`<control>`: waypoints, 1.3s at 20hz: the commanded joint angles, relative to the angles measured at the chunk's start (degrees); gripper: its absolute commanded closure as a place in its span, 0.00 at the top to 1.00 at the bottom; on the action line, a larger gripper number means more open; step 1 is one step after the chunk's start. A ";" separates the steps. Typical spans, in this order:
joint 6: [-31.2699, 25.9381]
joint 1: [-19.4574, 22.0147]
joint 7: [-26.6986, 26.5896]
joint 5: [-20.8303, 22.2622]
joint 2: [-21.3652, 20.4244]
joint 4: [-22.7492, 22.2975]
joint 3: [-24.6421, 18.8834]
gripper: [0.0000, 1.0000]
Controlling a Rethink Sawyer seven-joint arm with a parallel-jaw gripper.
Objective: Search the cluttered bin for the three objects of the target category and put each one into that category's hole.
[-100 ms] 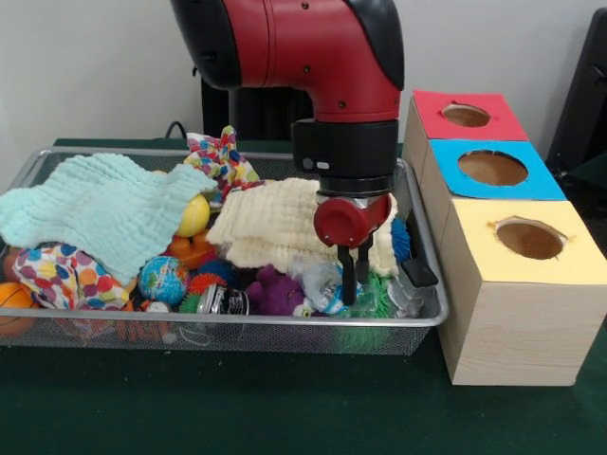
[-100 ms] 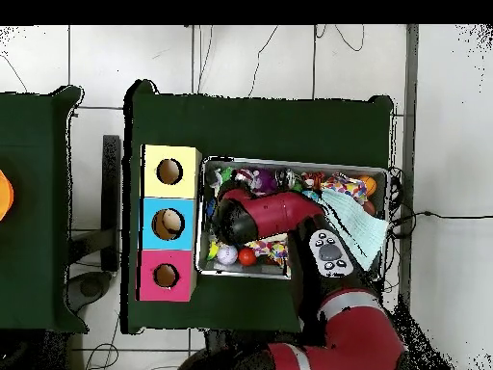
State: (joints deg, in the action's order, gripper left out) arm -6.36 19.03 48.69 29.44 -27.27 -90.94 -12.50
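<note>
I see the desk (image 1: 237,408) under its dark green cover, carrying everything from the front view. My arm (image 1: 313,47), red and black, comes down over the right end of the wire mesh bin (image 1: 285,332), which takes up the desk's left and middle. Just beside the bin's right edge stands the wooden box row: the yellow-topped box (image 1: 517,284) nearest the desk's front edge, the blue-topped box (image 1: 493,171) behind it, and the red-topped box (image 1: 465,116) toward the back edge, each with a round hole in its top. Inside the bin, a pale mint cloth (image 1: 95,213) drapes over the left half, and a cream cloth (image 1: 275,227) lies in the middle, touching the tool's red housing. A colourful spotted cloth bundle (image 1: 57,275) sits at the bin's front left corner, and a patterned star-shaped fabric toy (image 1: 220,156) leans at the back edge. The tool (image 1: 354,275) hangs with its two dark fingers mostly open, pointing down into the clutter at the bin's front right; a clear plastic bottle sits between them. Just beside them lie a purple plush toy (image 1: 275,292) and a green spiky toy (image 1: 379,299). Further left along the front edge are a blue globe ball (image 1: 163,278), a yellow ball (image 1: 194,216) tucked under the mint cloth, and an orange ball (image 1: 14,303) at the left corner.
</note>
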 commanded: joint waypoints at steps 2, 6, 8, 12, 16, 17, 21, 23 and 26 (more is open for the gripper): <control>1.86 -6.52 19.28 -2.99 5.68 -13.02 3.35 0.00; 5.20 -9.64 19.90 -4.32 5.89 -14.58 5.57 0.00; 6.72 -11.11 20.14 -5.18 6.07 -15.44 6.61 0.00; 9.49 -13.81 20.25 -7.13 6.39 -17.27 8.31 0.00; 13.52 -15.36 21.84 -9.90 6.58 -20.61 8.57 0.00; 14.40 -15.96 22.03 -10.58 6.47 -21.41 8.87 0.00; 18.22 -19.51 23.92 -13.67 4.91 -25.93 10.45 0.00; 18.74 -20.26 24.78 -14.72 3.60 -28.55 10.21 0.00; 19.31 -21.65 26.07 -15.97 2.03 -31.61 9.73 0.00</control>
State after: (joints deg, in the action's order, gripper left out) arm 12.54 0.97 53.66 16.46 -27.89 -107.79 2.83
